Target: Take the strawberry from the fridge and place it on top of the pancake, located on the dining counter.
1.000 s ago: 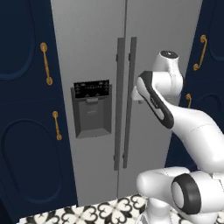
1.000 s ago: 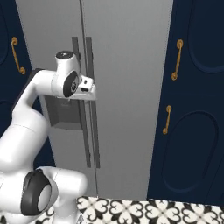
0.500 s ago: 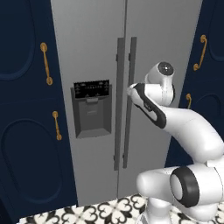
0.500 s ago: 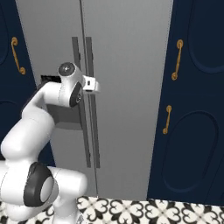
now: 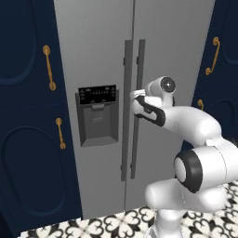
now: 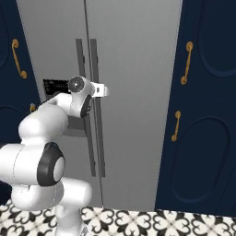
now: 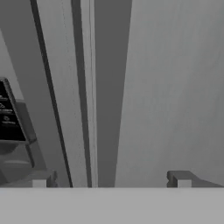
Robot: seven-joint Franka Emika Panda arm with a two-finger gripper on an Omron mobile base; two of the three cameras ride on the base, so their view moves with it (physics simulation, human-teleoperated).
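The fridge stands shut in front of me, so the strawberry, if it is inside, is hidden behind the doors; I cannot see it. The arm reaches toward the two dark handles at the middle seam. The claw is released, its jaws spread wide, with the right handle between the two fingertips.

The main risk, I think, is that the claw closes beside the handle or takes both handles together, because they stand just beside each other. Then the door may not open, or the wrong door opens. A pull that is not straight can also make the fingertips slip off the smooth bar.

Around it, navy cabinets with brass handles stand on both sides, and the dispenser is in the left door. An opening door may swing toward the arm itself.
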